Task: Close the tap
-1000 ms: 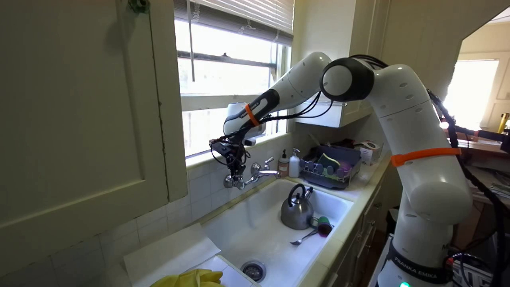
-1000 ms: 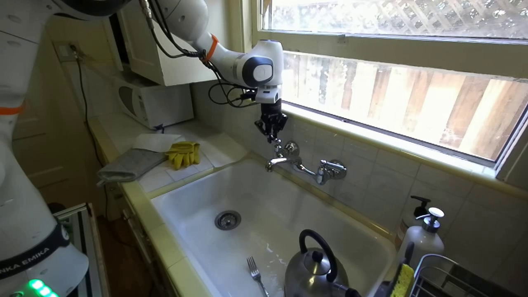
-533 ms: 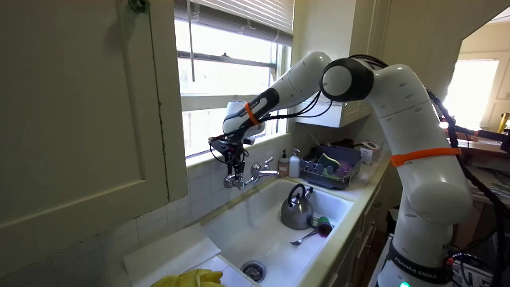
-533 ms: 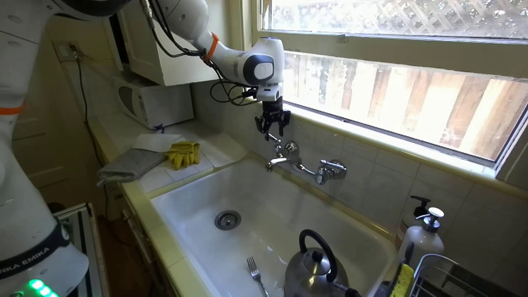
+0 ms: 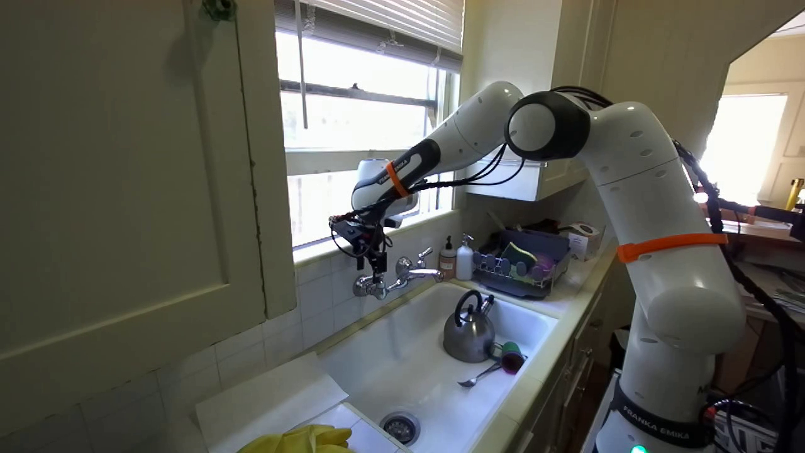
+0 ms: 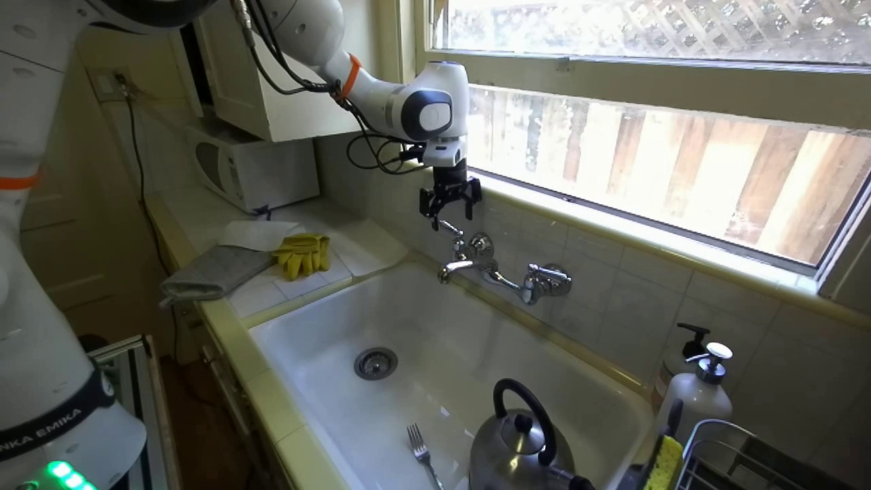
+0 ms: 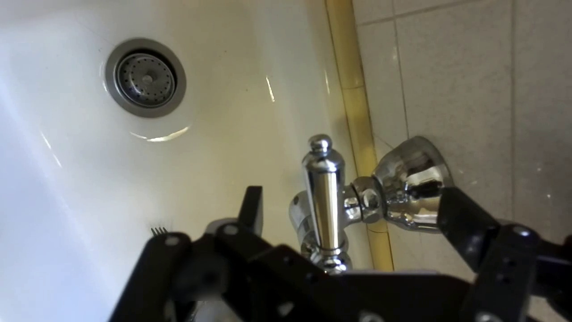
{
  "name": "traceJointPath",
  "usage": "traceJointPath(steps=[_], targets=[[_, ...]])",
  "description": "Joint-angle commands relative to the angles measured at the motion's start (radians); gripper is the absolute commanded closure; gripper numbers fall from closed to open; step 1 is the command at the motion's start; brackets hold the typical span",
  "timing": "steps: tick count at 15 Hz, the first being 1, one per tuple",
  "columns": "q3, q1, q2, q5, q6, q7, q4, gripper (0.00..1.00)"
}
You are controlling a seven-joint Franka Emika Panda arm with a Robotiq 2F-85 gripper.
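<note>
The chrome tap (image 6: 500,273) is fixed to the tiled wall above the sink, and it shows in both exterior views. No stream of water is visible below its spout (image 6: 457,267). My gripper (image 6: 452,218) points down over the lever handle (image 6: 450,230) at the tap's far end, with its fingers spread wide. In the wrist view the handle (image 7: 327,201) appears in the gap of the open gripper (image 7: 352,201), nearer the left finger (image 7: 254,208) and touching neither. Behind the right finger (image 7: 467,221) is part of the tap's round wall fitting (image 7: 413,179).
A steel kettle (image 6: 520,442) and a fork (image 6: 420,446) are in the white sink (image 5: 402,352). Soap bottles (image 5: 464,261) and a dish rack (image 5: 522,274) stand past its end. Yellow gloves (image 6: 303,255) lie on the counter. The window wall is close behind the gripper.
One second ago the fingers stood together at the handle. They have since spread apart, and the wrist has risen slightly. The handle looks unmoved over the last half second.
</note>
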Motion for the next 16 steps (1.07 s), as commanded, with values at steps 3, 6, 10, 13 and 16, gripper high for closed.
traceJointPath(steps=[3,6,10,13,16], targets=[[0.001,-0.001,-0.052,-0.007,0.004,-0.019,-0.048,0.0],[0.004,-0.009,-0.108,-0.009,-0.005,-0.063,-0.087,0.0],[0.02,-0.035,-0.194,-0.012,-0.064,-0.241,-0.142,0.0],[0.018,-0.061,-0.259,-0.021,-0.148,-0.43,-0.179,0.0],[0.007,-0.088,-0.322,-0.044,-0.2,-0.607,-0.224,0.0]])
